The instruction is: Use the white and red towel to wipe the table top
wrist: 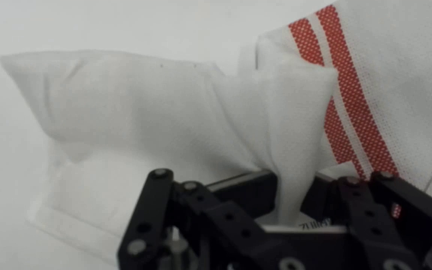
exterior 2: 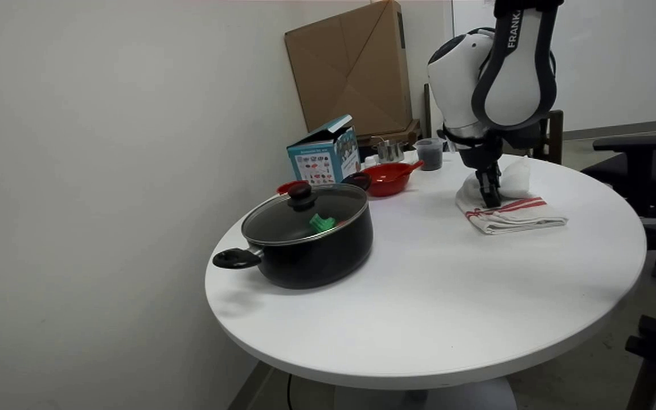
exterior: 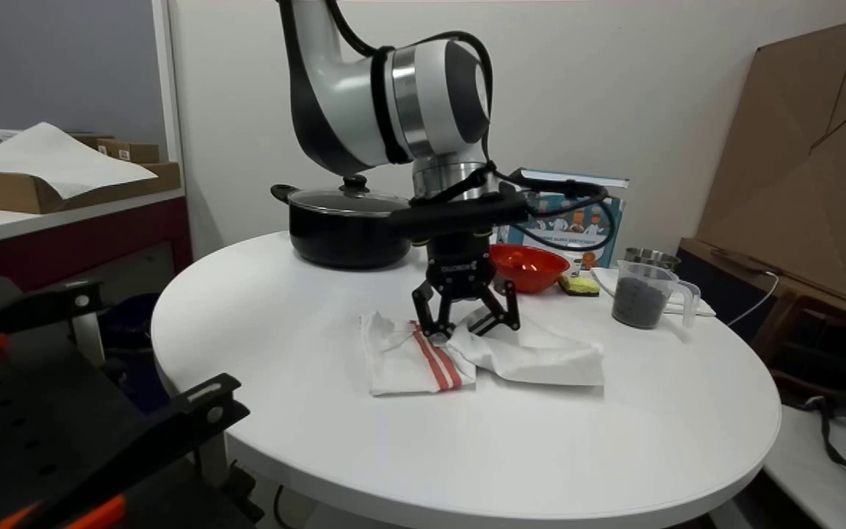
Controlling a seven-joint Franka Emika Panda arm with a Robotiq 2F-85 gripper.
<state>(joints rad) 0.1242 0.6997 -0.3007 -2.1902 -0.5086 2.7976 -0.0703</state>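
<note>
The white towel with red stripes (exterior: 408, 367) lies partly folded and bunched on the round white table top (exterior: 540, 455). It shows in both exterior views, also here (exterior 2: 524, 219), with its striped part flat and a plain white part raised in loose folds. My gripper (exterior: 458, 332) points down at the middle of the towel, low over the table. In the wrist view, a gathered fold of the towel (wrist: 126, 105) runs between the fingertips (wrist: 293, 187) and touches both, so the fingers are closed on a thin layer of the cloth. The lower end of the fold is hidden.
A black lidded pot (exterior: 342, 235) stands near the wall. A red bowl (exterior: 529, 269), a yellow-green sponge (exterior: 579, 286), a measuring cup with dark contents (exterior: 642, 300) and a blue box (exterior 2: 333, 156) stand along the back of the table.
</note>
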